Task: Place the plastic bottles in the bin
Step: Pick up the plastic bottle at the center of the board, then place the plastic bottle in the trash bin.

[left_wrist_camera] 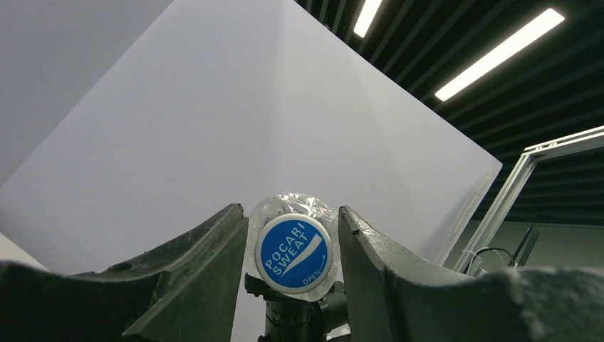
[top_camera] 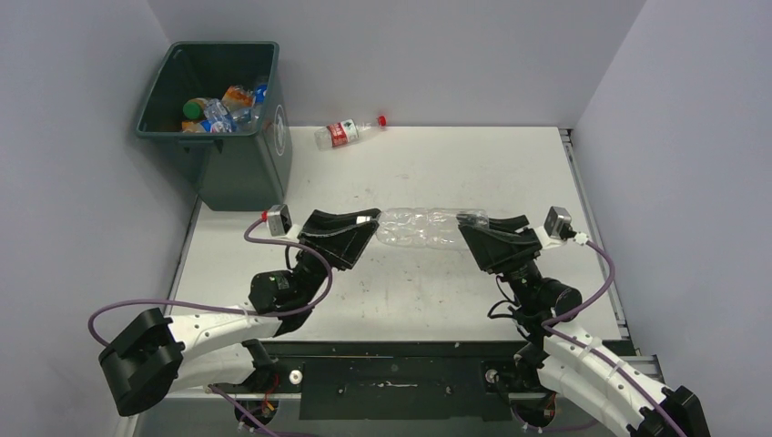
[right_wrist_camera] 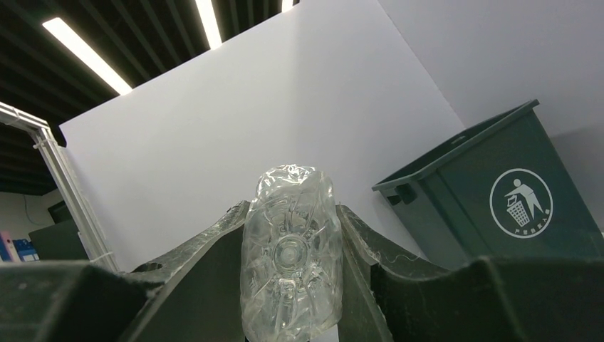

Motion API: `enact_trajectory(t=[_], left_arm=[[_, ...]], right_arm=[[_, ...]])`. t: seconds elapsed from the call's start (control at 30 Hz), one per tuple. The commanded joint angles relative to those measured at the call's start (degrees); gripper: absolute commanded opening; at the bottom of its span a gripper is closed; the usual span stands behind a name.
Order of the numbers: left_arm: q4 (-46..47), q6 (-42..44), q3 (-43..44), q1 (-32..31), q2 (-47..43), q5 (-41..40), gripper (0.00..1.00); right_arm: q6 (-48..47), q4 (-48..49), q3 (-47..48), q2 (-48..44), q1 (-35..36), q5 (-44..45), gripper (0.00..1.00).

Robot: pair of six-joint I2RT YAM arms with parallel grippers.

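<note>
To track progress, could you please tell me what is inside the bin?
Several bottles lie piled in the bin, clear with blue and orange labels, one green-capped. The near wall and the pile itself cover anything lower down.

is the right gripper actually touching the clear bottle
Touching. The right wrist view shows the right gripper pressed against both sides of the clear bottle at its base, with no gap.

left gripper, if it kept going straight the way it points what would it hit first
The clear bottle, whose capped end sits between the fingers of the left gripper; past it, probably the right gripper holding the bottle's base.
</note>
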Motion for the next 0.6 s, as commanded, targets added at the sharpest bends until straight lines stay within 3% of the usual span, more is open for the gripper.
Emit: enact_trajectory(t=[0.0,0.07,0.17,0.2,0.27,0.3,0.33,0.4,0.47,0.57], left_arm=[[8.5,-1.6,2.3,0.1,0.6,2.4,0.47],[8.5,-1.5,2.4,0.0,0.8,2.5,0.34],[8.4,-0.3,2.0,-0.1,0.2,1.8,0.01],[8.5,0.4,1.8,-0.1,-0.3,1.4,0.00],[8.6,2.2,1.7,-0.1,-1.5,0.5,0.00],[8.2,3.7,1.8,0.0,-2.4,-0.1,0.00],[7.0,5.1,2.0,0.6,-3.9,-0.6,0.00],[-1.3,7.8,4.3,3.6,-8.5,-0.9,0.00],[-15.7,12.3,9.8,8.3,-14.2,-0.5,0.00],[-43.4,29.5,24.5,14.7,-16.9,-4.0,0.00]], right_arm=[[0.0,3.5,-0.4,-0.9,0.5,1.4,0.05],[0.2,3.7,-0.6,-0.8,0.6,1.5,0.05],[0.3,2.9,-0.5,-1.1,0.6,0.9,0.06],[0.2,1.2,-0.1,-1.6,0.6,0.5,0.13],[-0.7,-4.6,1.7,-3.1,0.6,-1.4,0.62],[-2.0,-9.6,3.2,-4.1,0.6,-3.3,0.81],[-4.2,-16.0,5.4,-5.3,0.6,-4.4,0.93],[-12.1,-32.6,11.5,-7.7,0.6,-5.0,0.90],[-19.8,-47.4,17.7,-9.2,0.6,-3.4,0.90],[-27.9,-61.4,23.4,-11.6,0.7,1.7,0.90]])
